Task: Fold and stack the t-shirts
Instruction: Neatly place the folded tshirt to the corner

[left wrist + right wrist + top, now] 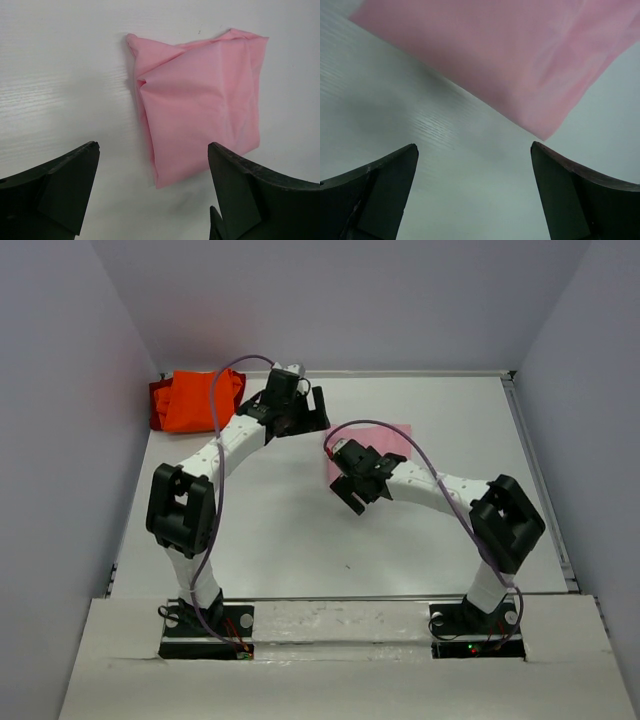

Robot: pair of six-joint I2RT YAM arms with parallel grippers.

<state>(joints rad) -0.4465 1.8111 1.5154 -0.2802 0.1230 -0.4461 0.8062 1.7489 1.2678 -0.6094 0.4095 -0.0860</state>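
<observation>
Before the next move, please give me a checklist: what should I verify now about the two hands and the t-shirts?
1. Left hand open and empty: ok.
2. Right hand open and empty: ok.
3. Pink t-shirt folded: ok, a compact packet, somewhat wrinkled.
4. Pink t-shirt stacked on the orange t-shirts: not ok; it lies apart on the table, and the orange ones sit in the far left corner.
5. Orange t-shirts neatly folded: cannot tell; a cable crosses them.
</observation>
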